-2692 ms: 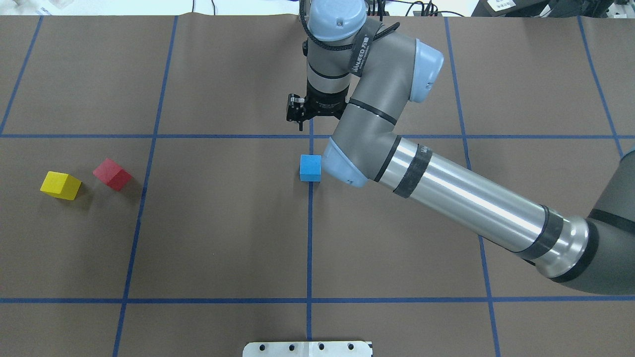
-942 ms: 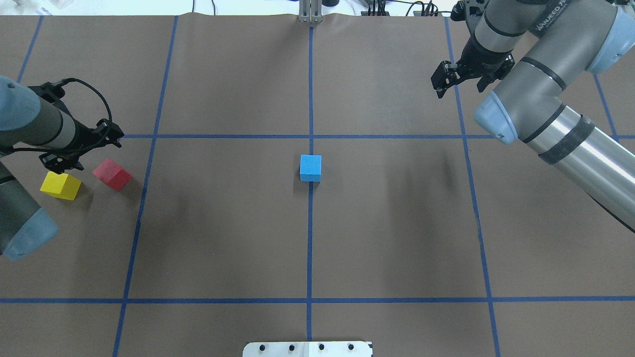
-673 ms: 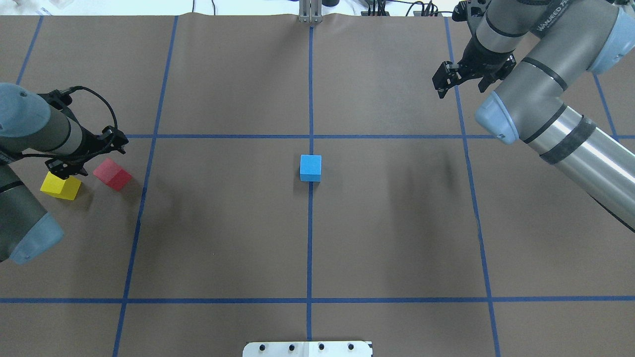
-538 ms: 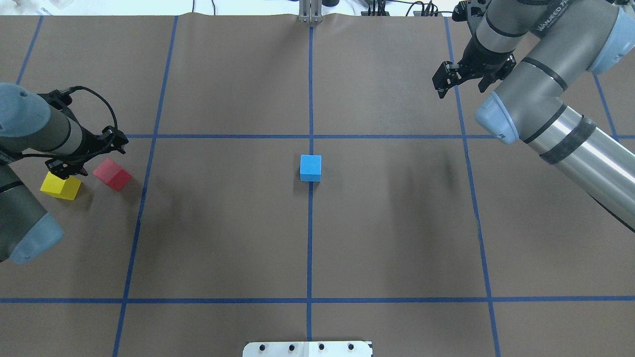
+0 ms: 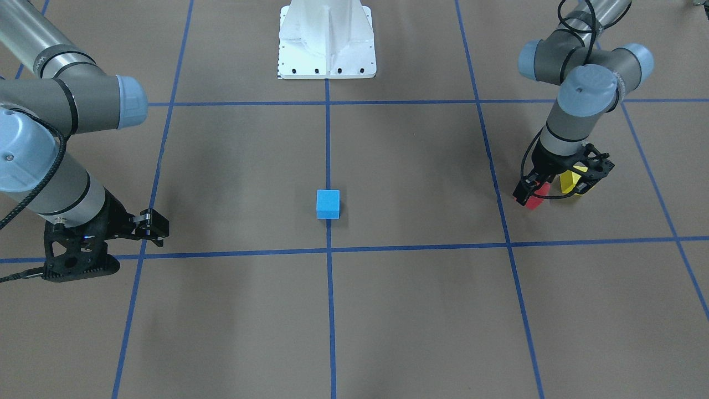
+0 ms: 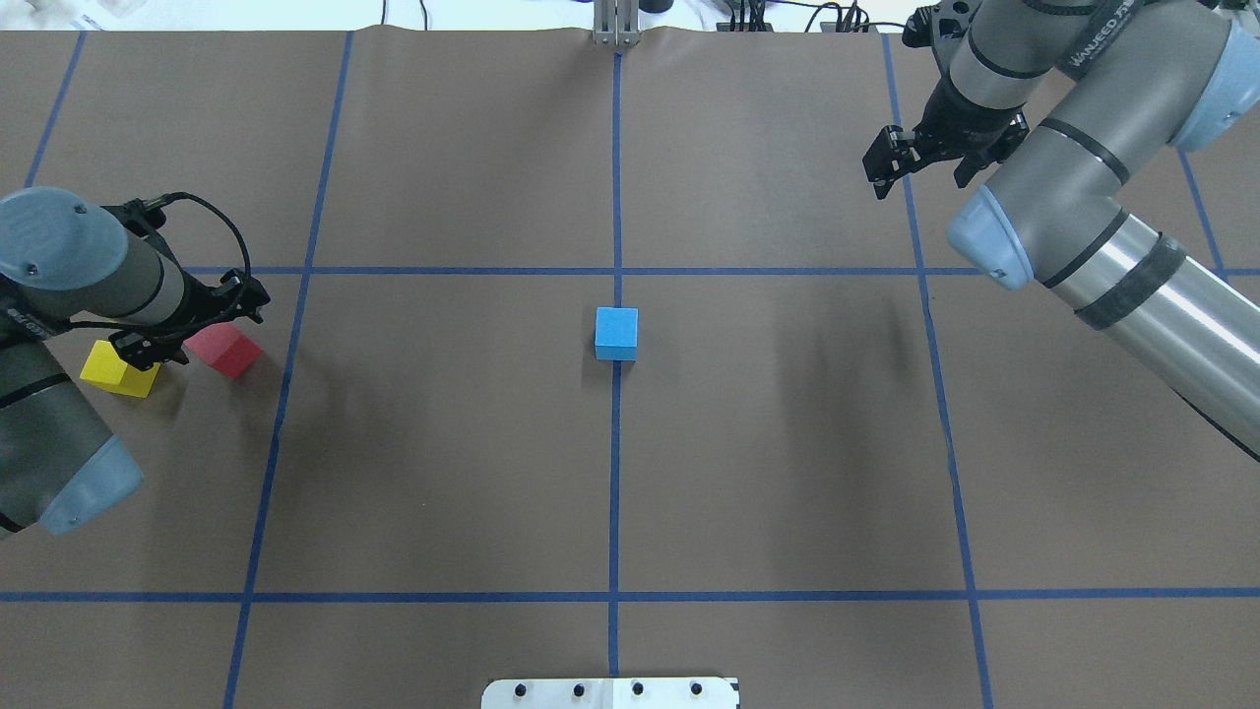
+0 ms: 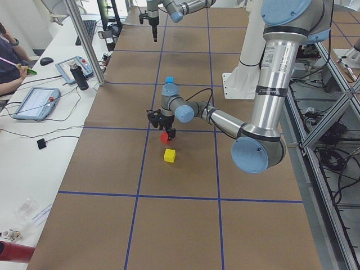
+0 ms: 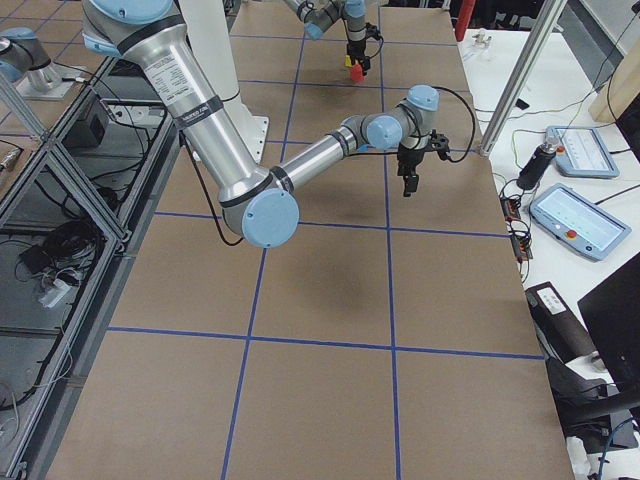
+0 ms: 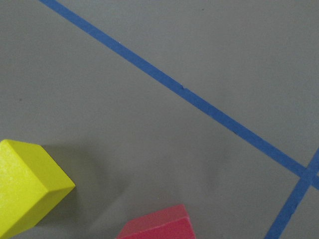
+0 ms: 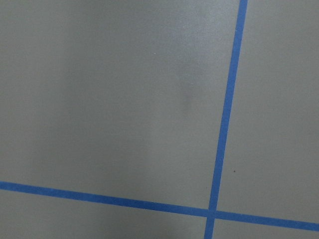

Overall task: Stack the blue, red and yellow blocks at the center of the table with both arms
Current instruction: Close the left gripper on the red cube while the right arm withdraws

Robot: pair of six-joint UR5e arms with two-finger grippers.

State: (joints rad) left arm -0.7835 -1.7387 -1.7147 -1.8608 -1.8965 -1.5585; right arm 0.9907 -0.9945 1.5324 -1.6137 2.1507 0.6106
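In the front view we see the left gripper (image 5: 560, 182) covering most of the red block (image 5: 536, 201) and part of the yellow block (image 5: 570, 178). In the left wrist view the view's edges cut off both blocks; we cannot tell whether that gripper touches either.

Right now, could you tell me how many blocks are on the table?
3. The blue block sits on the centre tape line; the red block and yellow block lie close together, partly covered by the left gripper.
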